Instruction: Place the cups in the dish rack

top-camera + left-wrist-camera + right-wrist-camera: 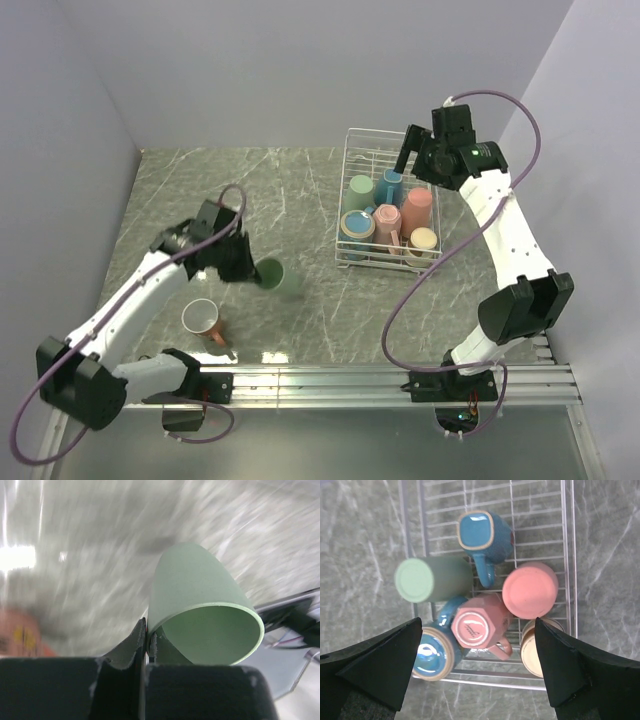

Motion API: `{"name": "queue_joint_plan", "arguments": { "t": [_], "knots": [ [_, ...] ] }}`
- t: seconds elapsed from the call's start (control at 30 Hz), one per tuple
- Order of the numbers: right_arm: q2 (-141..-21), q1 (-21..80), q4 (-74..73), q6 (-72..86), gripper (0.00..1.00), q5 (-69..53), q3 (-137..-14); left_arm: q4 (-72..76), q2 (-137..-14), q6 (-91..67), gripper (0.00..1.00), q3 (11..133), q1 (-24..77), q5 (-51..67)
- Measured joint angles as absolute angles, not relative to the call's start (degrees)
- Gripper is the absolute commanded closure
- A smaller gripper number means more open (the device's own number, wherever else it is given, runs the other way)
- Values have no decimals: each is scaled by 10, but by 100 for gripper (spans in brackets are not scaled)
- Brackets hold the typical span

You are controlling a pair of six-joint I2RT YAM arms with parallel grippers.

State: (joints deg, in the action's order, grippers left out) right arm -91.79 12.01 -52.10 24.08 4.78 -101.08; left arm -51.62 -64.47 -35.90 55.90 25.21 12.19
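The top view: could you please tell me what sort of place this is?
Likely a robot lab cell, not a kitchen: plain walls box in a marble-look table, with arms mounted on a metal rail.

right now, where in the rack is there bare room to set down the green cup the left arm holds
Free: the far end of the dish rack, bare wire between its far rim and the blue mug and racked green cup. Crowded: the near half, six cups packed close, no gap for another.
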Motion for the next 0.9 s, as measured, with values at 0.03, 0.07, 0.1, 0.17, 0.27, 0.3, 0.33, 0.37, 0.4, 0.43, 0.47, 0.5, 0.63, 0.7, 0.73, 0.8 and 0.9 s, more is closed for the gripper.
{"name": "queue_joint_plan", "arguments": {
  "t": [0.03,0.07,0.1,0.17,0.27,0.3,0.33,0.37,0.4,0.43,0.47,0.5,0.63,0.7,0.73,0.8,0.9],
  "knots": [
    [-917,120,-522,240,0,46,-1020,-511,-667,-352,100,598,252,122],
    [-917,120,-524,239,0,45,-1030,-509,-687,-346,100,631,251,122],
    [-916,120,-525,239,0,41,-1044,-507,-708,-337,100,670,249,122],
    [-916,119,-528,238,0,23,-1074,-501,-748,-321,100,739,241,129],
    [-908,112,-513,239,0,-48,-1092,-480,-793,-309,100,818,215,158],
    [-903,107,-504,243,0,-81,-1091,-466,-803,-309,100,835,204,173],
    [-898,101,-491,249,0,-119,-1084,-448,-811,-312,100,845,194,190],
    [-894,95,-477,260,0,-155,-1076,-423,-814,-316,100,846,185,209],
    [-889,90,-454,275,0,-199,-1060,-397,-816,-327,100,846,177,230],
    [-883,86,-426,292,0,-239,-1038,-366,-817,-343,100,840,172,253],
    [-878,82,-395,315,0,-277,-1012,-322,-816,-359,100,827,168,276],
    [-874,79,-356,343,0,-317,-981,-269,-815,-384,100,809,166,305],
    [-873,79,-178,479,0,-445,-849,-75,-817,-488,100,738,163,398],
    [-879,81,-88,556,0,-488,-793,1,-822,-540,100,718,163,430],
    [-882,81,-59,582,0,-500,-780,40,-827,-562,100,712,163,443],
    [-892,87,0,636,0,-524,-763,106,-834,-603,100,703,163,461],
    [-896,100,70,686,0,-543,-764,196,-845,-656,100,690,163,478]
  ]
}}
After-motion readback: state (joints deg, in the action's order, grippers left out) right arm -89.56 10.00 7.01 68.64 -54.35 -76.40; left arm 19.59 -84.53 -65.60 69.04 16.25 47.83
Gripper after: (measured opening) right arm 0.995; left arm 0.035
